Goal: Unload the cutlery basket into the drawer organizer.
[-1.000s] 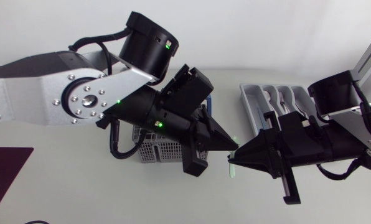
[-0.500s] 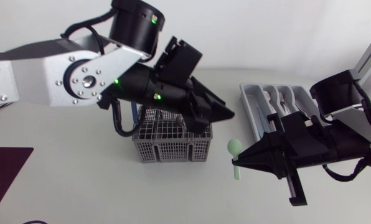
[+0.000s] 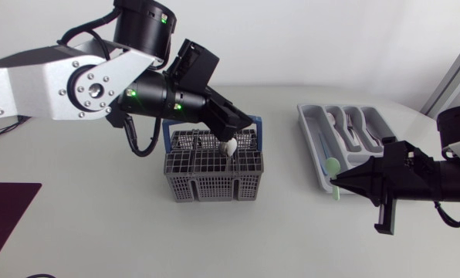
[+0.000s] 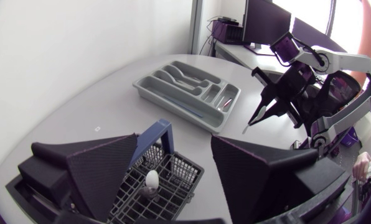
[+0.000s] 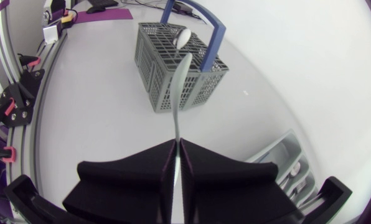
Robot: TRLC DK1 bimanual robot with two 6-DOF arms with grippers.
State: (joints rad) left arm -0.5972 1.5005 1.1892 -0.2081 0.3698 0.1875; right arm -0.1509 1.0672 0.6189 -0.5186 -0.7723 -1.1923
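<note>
1. The left pincer stands wide open with nothing in its grip. Its two broad black fingers hang in free air straight above the grey wire-mesh cutlery basket, and open room shows between each finger and the basket's rim.
2. Below the gap between those fingers, a white spoon stands in the basket with its rounded bowl upward. It is close to the basket's blue hoop handle.
3. The right pincer is pressed together on the handle of a pale green plastic spoon. The spoon sits crosswise in the fingertips, bowl uppermost.
4. In the head view that pincer is well to the right of the basket. The green spoon's bowl sits at the corner of the grey compartmented drawer organizer that lies nearest the basket's front. I cannot tell whether the spoon touches the organizer.
5. The organizer lies to the right of the basket, with a broad strip of bare white worktop between them. Silver-coloured cutlery lies in its compartments.
6. Bare worktop also spreads in front of the basket. The left arm overhangs the basket's rear left, and the worktop's far edge runs not far behind the basket.
7. A dark purple flat mat lies well to the front left of the basket, at the worktop's edge.
</note>
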